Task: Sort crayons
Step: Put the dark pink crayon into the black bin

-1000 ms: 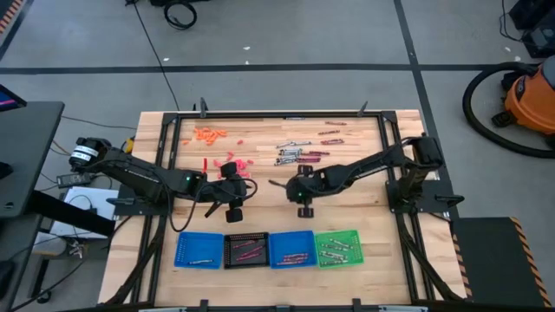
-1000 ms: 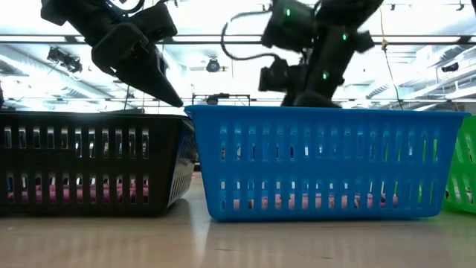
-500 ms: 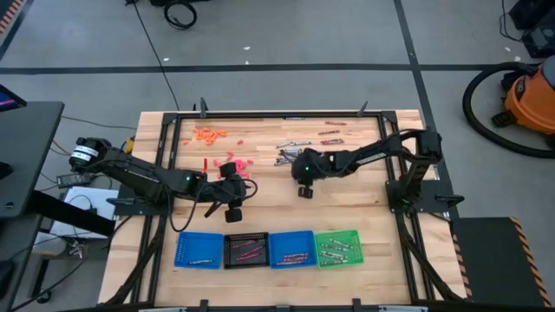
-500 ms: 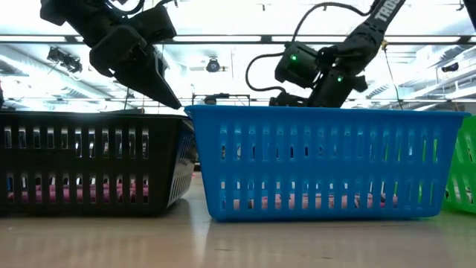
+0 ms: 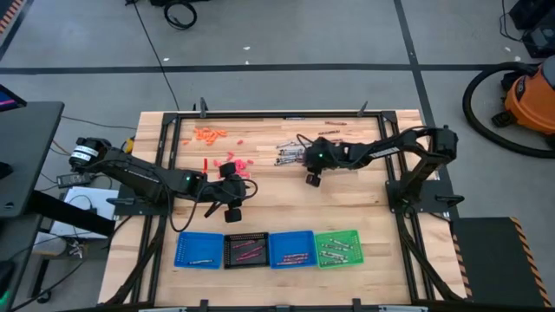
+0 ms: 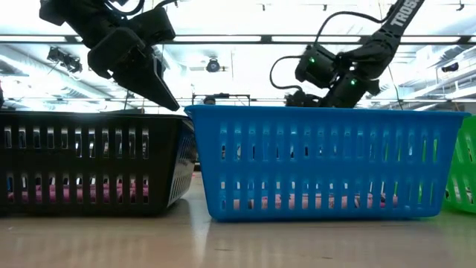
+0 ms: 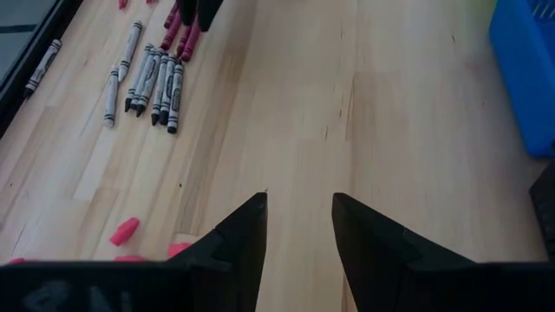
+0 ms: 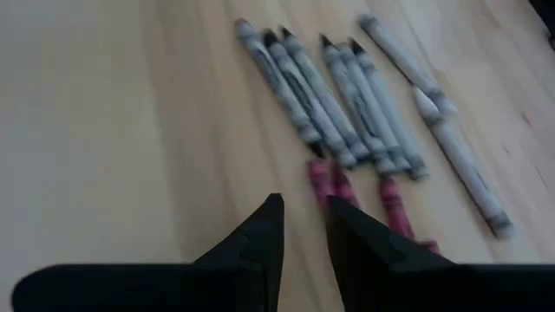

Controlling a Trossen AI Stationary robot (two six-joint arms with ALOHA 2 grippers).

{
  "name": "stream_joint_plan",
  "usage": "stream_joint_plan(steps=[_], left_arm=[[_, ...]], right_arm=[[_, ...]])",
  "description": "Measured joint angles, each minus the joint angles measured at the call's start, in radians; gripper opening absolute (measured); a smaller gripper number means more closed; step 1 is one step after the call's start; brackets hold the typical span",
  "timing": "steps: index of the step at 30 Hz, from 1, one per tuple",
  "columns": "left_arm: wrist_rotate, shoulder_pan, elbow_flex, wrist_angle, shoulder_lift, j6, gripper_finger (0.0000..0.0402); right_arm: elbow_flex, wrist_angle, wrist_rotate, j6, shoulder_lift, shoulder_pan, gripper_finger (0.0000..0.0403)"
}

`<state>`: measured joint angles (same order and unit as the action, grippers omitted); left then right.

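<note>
Grey crayons (image 8: 338,104) lie side by side on the wooden table, with maroon crayons (image 8: 325,184) at their near ends. In the high view this cluster (image 5: 289,156) is at the table's far middle. My right gripper (image 8: 303,221) hovers open just short of the maroon crayons, nothing between its fingers; it shows in the high view (image 5: 302,156). My left gripper (image 7: 299,208) stands open over bare wood at the table's middle (image 5: 245,189), empty. Pink crayon bits (image 7: 126,230) lie beside it.
Four trays stand in a row near the front edge: blue (image 5: 180,251), black (image 5: 229,251), blue (image 5: 310,250), green (image 5: 355,249), each with crayons inside. Orange crayons (image 5: 208,133) lie far left, more maroon ones (image 5: 331,133) far right.
My right gripper has swung from the table's middle toward the far edge and a little to the right, sinking slightly and rolling, and now stands at the grey and maroon crayon cluster.
</note>
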<state>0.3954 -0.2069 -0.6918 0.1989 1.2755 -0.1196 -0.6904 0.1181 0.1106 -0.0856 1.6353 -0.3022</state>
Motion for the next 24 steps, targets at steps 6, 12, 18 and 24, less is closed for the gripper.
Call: stream_joint_plan(steps=[6,12,18,24], left_arm=[[0.0,0.0,0.0,-0.002,0.0,0.0,0.0144],[0.0,0.0,0.0,-0.003,0.0,0.0,0.0144],[0.0,0.0,0.0,-0.006,0.0,0.0,0.0144],[0.0,0.0,0.0,-0.006,0.0,-0.004,0.0144]], right_arm=[[0.047,0.092,-0.007,-0.023,0.001,-0.036,0.0094],[0.108,0.177,-0.036,-0.028,0.001,-0.06,0.0094],[0.173,0.255,-0.053,0.001,0.031,-0.09,0.0094],[0.177,0.248,-0.046,0.009,0.042,-0.077,0.0091]])
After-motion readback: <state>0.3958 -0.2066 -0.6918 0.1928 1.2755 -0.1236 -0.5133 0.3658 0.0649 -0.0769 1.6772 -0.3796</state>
